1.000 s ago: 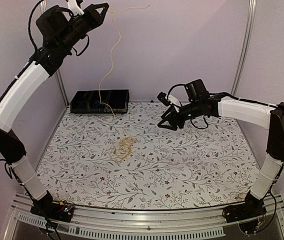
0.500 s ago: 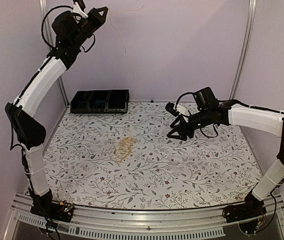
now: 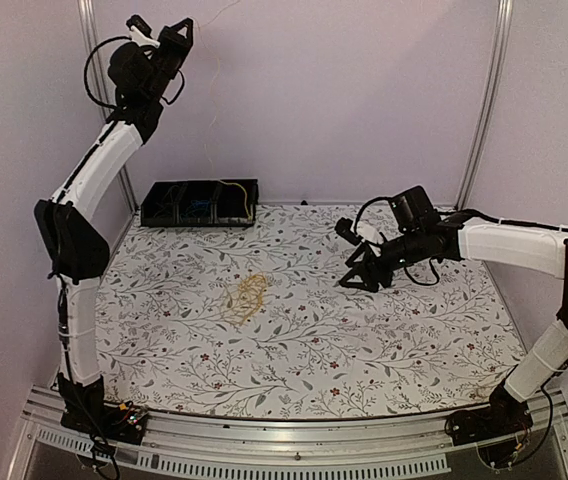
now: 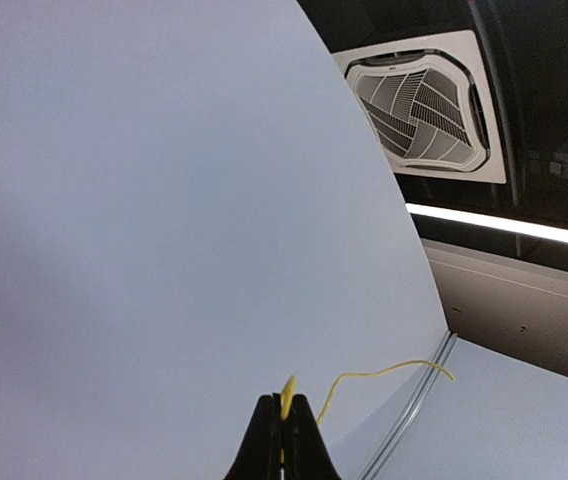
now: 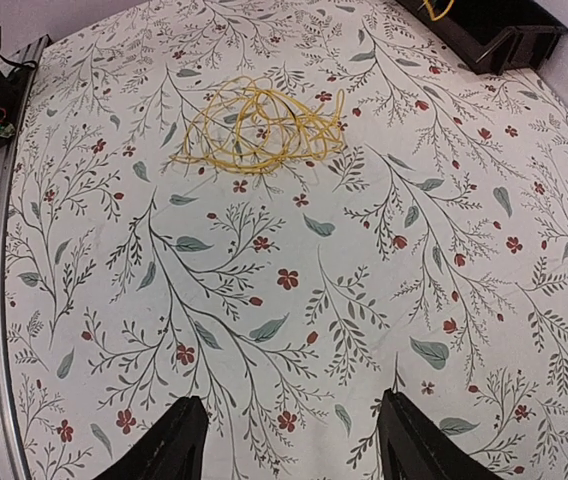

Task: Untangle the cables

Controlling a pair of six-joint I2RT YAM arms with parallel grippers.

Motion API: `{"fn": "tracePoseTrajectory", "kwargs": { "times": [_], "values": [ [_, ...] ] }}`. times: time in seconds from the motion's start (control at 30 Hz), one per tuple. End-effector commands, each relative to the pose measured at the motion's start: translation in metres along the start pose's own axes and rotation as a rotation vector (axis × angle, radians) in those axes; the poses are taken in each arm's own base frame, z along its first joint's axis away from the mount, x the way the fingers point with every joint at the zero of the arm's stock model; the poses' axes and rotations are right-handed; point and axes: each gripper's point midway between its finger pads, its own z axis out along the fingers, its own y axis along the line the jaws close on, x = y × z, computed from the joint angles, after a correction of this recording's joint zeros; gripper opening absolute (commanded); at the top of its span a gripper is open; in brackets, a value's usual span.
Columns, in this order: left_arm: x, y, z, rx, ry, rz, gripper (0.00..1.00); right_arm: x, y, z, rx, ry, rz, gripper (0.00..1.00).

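Note:
A coil of thin yellow cable (image 3: 251, 293) lies on the flowered cloth near the table's middle; the right wrist view shows the same yellow coil (image 5: 259, 125) ahead. High at the back left, my left gripper (image 3: 179, 30) is shut on a second yellow cable (image 4: 384, 372), pinched at its tips (image 4: 286, 405). That strand hangs down, and its lower end (image 3: 234, 186) rests in the black bin. My right gripper (image 3: 356, 278) hovers low over the cloth, right of the coil, open (image 5: 289, 440) and with nothing between its fingers. Black cables show along both my arms.
A black compartmented bin (image 3: 199, 203) stands against the back wall at the left, its corner (image 5: 494, 35) visible in the right wrist view, with something blue inside. Purple walls enclose the back and sides. A metal rail (image 3: 264, 440) runs along the near edge.
My left arm has swung left and more upright, carrying the yellow cable; its hanging end has settled in the bin. My right gripper has drifted right and lower, jaws slightly wider.

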Motion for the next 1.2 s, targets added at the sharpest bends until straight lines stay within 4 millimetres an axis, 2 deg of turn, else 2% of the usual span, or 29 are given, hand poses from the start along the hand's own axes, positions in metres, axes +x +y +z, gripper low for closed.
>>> {"fn": "tracePoseTrajectory", "kwargs": {
  "times": [0.0, 0.2, 0.3, 0.43, 0.63, 0.7, 0.83, 1.07, 1.17],
  "values": [
    [0.009, 0.036, 0.001, -0.039, -0.016, -0.053, 0.0, -0.002, -0.001, -0.005, 0.018, -0.023, -0.017, 0.63],
    [0.074, 0.111, -0.008, -0.146, 0.142, -0.073, 0.0, 0.003, 0.003, -0.004, 0.001, -0.022, 0.0, 0.63],
    [0.095, 0.132, -0.012, -0.165, 0.192, -0.076, 0.0, 0.005, 0.003, -0.004, 0.005, -0.017, 0.002, 0.63],
    [0.1, 0.139, -0.015, -0.177, 0.193, -0.046, 0.0, 0.008, 0.003, -0.004, 0.008, -0.011, 0.0, 0.64],
    [0.088, 0.129, -0.011, -0.141, 0.155, -0.016, 0.0, 0.01, 0.003, -0.004, 0.009, -0.008, 0.003, 0.64],
    [0.086, 0.135, -0.011, -0.154, 0.144, -0.012, 0.0, 0.01, 0.004, -0.004, 0.007, -0.007, 0.004, 0.64],
    [0.099, 0.163, -0.018, -0.194, 0.172, -0.005, 0.0, 0.012, 0.004, -0.004, 0.005, -0.002, 0.008, 0.64],
    [0.145, 0.229, -0.045, -0.326, 0.241, 0.188, 0.0, 0.025, 0.013, -0.003, -0.028, 0.039, 0.04, 0.64],
    [0.164, 0.25, -0.055, -0.342, 0.256, 0.216, 0.0, 0.033, 0.018, -0.004, -0.04, 0.057, 0.059, 0.64]
  ]
}}
